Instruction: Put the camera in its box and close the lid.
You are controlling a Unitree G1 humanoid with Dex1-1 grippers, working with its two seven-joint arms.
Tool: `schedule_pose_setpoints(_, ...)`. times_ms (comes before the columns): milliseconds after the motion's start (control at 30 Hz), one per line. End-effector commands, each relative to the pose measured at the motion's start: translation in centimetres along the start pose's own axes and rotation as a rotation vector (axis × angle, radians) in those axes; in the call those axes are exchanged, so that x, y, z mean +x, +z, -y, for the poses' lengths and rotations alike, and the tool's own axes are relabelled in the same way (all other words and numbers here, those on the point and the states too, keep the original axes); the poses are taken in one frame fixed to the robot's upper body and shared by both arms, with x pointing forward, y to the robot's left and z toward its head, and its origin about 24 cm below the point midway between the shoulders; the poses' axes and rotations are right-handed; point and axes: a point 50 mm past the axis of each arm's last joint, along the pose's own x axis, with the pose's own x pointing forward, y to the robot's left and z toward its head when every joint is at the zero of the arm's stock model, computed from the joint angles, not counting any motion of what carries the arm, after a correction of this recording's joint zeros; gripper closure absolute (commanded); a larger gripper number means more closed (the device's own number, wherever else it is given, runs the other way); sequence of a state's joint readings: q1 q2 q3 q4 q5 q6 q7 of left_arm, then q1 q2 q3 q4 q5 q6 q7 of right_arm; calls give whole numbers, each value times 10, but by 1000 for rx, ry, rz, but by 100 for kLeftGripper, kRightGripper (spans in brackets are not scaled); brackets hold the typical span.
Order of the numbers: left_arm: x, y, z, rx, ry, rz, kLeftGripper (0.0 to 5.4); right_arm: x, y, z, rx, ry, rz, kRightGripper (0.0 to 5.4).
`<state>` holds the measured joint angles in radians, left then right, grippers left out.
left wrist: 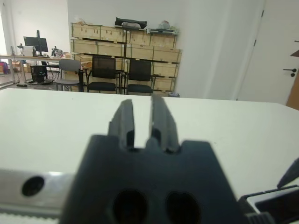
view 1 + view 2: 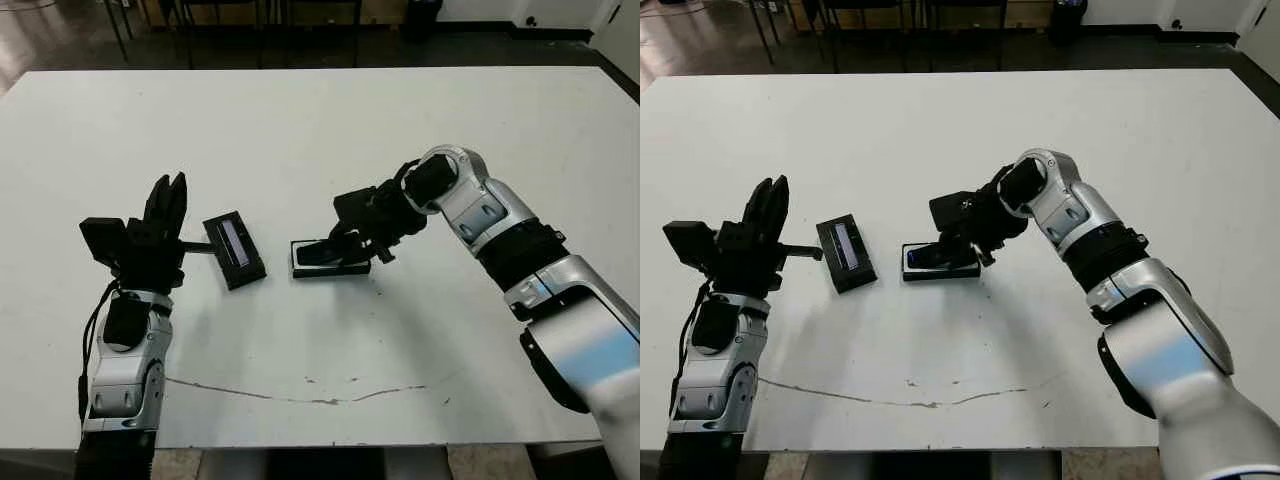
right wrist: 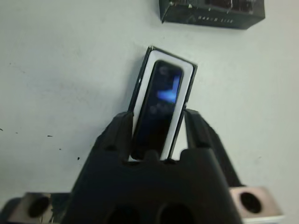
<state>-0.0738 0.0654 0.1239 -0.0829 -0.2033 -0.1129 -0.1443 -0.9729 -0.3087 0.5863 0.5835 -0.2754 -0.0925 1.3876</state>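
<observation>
The box [image 2: 303,264], a shallow black tray with white lining, lies at mid-table. In the right wrist view the camera [image 3: 161,95], a slim black bar with a bluish sheen, lies inside the box [image 3: 188,73]. My right gripper [image 2: 338,250] hovers low over it, open, one finger on each long side of the box. The lid [image 2: 235,250], a flat black panel with a glossy strip, lies flat to the left of the box, apart from it. My left gripper [image 2: 170,183] is raised left of the lid, pointing forward, its fingers [image 1: 161,119] nearly together on nothing.
The white table [image 2: 420,120] has a thin dark scratch line [image 2: 300,396] near its front edge. Dark floor and chair legs [image 2: 190,25] lie beyond the far edge. The left wrist view shows chairs and wooden crates in the room beyond.
</observation>
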Motion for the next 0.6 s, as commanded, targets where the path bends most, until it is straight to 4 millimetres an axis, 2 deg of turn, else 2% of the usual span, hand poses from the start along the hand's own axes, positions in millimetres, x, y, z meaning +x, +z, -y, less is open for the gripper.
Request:
schedule_pose_setpoints(33, -2, -6, -2, -1, 8, -40, 540, 18, -5, -16, 41, 70, -3, 242)
schedule_pose_setpoints(400, -2, -6, -2, -10, 12, -42, 540, 9, -5, -13, 70, -34, -23, 6)
schedule_pose_setpoints(533, -2, -5, -1, 5, 21, -43, 540, -5, -9, -9, 158, -110, 19, 2)
schedule_pose_setpoints(600, -3, -5, -2, 12, 22, -42, 540, -18, -13, -8, 193, -207, 74, 2)
